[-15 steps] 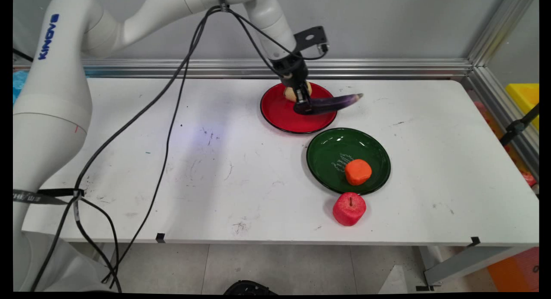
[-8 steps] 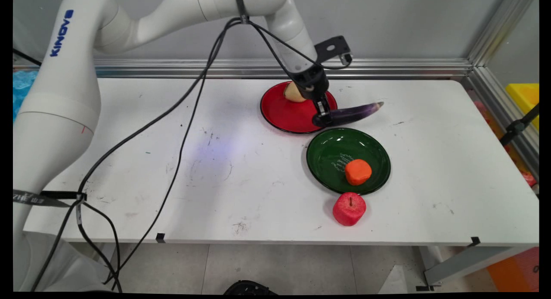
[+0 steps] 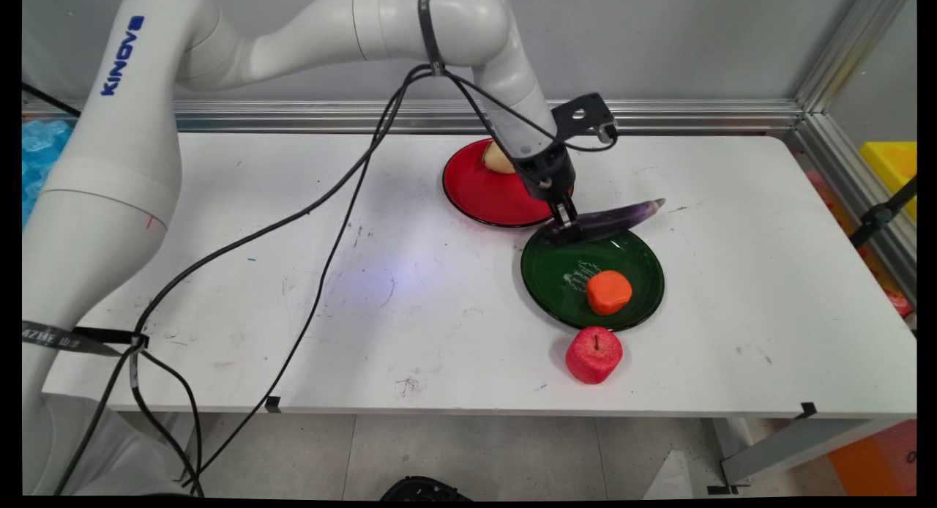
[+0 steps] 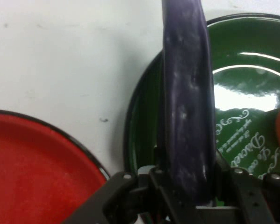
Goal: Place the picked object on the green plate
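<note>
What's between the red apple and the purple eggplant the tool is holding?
The green plate with an orange fruit on it lies between the red apple and the eggplant, as the main view shows.

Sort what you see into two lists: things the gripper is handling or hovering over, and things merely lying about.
In hand or under it:
gripper
purple eggplant, gripped
green plate, below it

Lying about:
orange fruit
red apple
red plate
tan item
</note>
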### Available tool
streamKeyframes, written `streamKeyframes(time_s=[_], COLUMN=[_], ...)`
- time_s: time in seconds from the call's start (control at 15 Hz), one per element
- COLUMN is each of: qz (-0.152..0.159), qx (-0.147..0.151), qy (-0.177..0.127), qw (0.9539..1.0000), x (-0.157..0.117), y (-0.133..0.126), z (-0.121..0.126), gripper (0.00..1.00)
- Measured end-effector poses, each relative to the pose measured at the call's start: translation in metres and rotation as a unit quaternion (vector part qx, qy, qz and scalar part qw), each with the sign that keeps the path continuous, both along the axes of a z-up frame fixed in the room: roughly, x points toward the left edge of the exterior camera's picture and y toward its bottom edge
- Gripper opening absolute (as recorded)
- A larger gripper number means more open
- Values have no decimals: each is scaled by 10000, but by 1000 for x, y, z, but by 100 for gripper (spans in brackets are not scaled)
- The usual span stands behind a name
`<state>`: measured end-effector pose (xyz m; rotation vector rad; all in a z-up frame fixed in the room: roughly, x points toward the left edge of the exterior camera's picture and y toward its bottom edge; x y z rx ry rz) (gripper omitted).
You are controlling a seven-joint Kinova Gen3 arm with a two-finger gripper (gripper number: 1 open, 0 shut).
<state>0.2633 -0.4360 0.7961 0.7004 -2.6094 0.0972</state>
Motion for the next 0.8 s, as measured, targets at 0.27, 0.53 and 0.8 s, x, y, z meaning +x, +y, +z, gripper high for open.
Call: streamKeyframes(time_s=[0.27, 0.53, 0.8], qz=[49, 74, 113], qx=[67, 117, 115], qy=[28, 30, 7], qw=[10000, 9999, 9999], x=[-9, -13, -12], y=[10, 17, 18], z=[-10, -14, -10], gripper=[0, 100, 100])
